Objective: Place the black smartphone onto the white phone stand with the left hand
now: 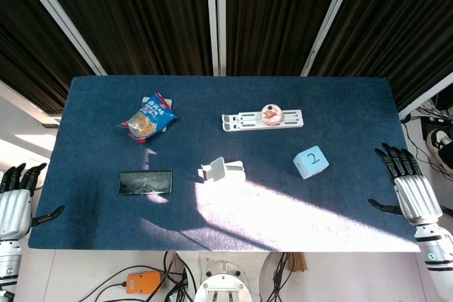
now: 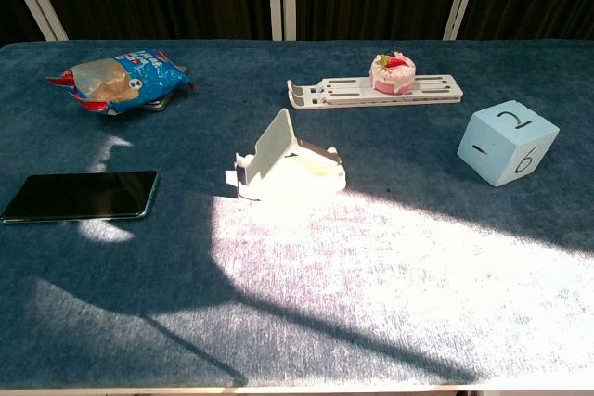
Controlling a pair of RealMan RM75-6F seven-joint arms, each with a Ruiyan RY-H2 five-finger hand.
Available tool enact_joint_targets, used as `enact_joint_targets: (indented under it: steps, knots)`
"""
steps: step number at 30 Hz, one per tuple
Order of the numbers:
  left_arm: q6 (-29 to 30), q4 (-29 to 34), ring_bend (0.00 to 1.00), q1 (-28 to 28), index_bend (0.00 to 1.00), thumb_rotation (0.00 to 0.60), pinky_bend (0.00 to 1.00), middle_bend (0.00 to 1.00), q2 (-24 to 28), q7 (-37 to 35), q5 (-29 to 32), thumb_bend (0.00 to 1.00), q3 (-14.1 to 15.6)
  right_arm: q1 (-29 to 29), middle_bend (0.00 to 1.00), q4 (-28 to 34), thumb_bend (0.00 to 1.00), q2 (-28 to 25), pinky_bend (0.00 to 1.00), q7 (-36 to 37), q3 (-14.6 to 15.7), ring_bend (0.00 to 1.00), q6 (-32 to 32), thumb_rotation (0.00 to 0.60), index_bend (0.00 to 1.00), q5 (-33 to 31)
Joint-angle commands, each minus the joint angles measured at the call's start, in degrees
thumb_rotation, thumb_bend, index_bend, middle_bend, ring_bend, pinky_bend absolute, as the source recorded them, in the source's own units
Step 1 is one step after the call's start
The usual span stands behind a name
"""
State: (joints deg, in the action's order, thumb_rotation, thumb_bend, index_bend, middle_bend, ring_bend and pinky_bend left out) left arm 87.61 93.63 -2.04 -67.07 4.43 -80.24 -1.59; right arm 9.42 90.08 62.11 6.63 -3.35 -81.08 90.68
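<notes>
- The phone (image 1: 145, 182) lies flat on the table (image 1: 340, 104), at the left, well apart from the stand (image 1: 222, 170).
- My left hand (image 1: 15, 199) is beside the left table edge, fingers apart, holding nothing.
- My right hand (image 1: 410, 189) is at the right edge, also spread and empty.
- Behind the phone lies a snack bag (image 1: 148, 119).

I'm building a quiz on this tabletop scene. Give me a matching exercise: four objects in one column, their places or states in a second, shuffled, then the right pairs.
Objects
1. black smartphone
2. white phone stand
3. small cake
4. blue cube

Places or states
A. sits on the long flat white rack
B. lies flat, screen up, near the table's left edge
C. shows the numbers 2, 1 and 6
D. stands mid-table, back plate tilted

Pairs: 1-B, 2-D, 3-A, 4-C
</notes>
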Motion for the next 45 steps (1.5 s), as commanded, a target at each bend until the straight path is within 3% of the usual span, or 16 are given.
enact_joint_targets:
  steps: [1,7,11,15,22,29,38,45]
  knots:
    - [-0.34,0.13,0.03,0.05,0.14,0.6,0.01,0.16,0.08,0.19,0.34,0.06,-0.09,0.2,0.0,0.39,0.11,-0.16,0.04,-0.35,-0.16,0.0,0.02,0.6,0.0,-0.06]
    - [-2.38,2.49,0.07,-2.41,0.15,0.6,0.01,0.16,-1.38,-0.04,-1.43,0.07,-1.32,0.06,0.0,1.66,0.11,-1.5,0.04,-1.17,-0.46,0.0,-0.93,0.6,0.0,-0.1]
    - [-7.12,4.82,0.12,-6.79,0.18,0.565,0.01,0.21,-3.28,0.39,-3.7,0.11,-2.29,-0.35,0.0,2.74,0.11,-2.63,0.04,-1.59,-0.57,0.0,-2.28,0.6,0.0,0.39]
    - [-13.64,5.25,0.11,-12.05,0.22,0.539,0.01,0.21,-6.66,4.43,-3.93,0.12,-3.38,-0.71,0.0,3.46,0.11,-3.23,0.04,-1.99,-0.41,0.0,-2.94,0.6,0.0,0.63]
    - [-23.35,2.57,0.05,-18.55,0.22,0.521,0.01,0.18,-13.79,15.07,4.23,0.12,-5.01,-0.99,0.0,3.38,0.11,-3.2,0.04,-1.71,-0.11,0.0,-2.73,0.6,0.0,0.06]
    - [-25.91,0.46,0.01,-21.15,0.22,0.516,0.0,0.13,-17.87,24.42,12.98,0.12,-5.47,-0.87,0.0,2.89,0.11,-2.89,0.04,-1.27,-0.1,0.0,-2.09,0.6,0.0,-0.66]
    - [-26.75,-0.7,0.0,-23.12,0.22,0.515,0.0,0.13,-20.26,27.95,19.83,0.12,-5.49,-0.67,0.0,2.06,0.11,-2.26,0.04,-0.58,-0.04,0.0,-1.42,0.6,0.0,-1.18]
    - [-26.73,-1.22,0.0,-24.43,0.22,0.515,0.0,0.13,-21.7,28.73,21.09,0.12,-4.87,-0.81,0.0,1.79,0.11,-2.25,0.04,-0.3,-0.05,0.0,-1.42,0.6,0.0,-1.58]
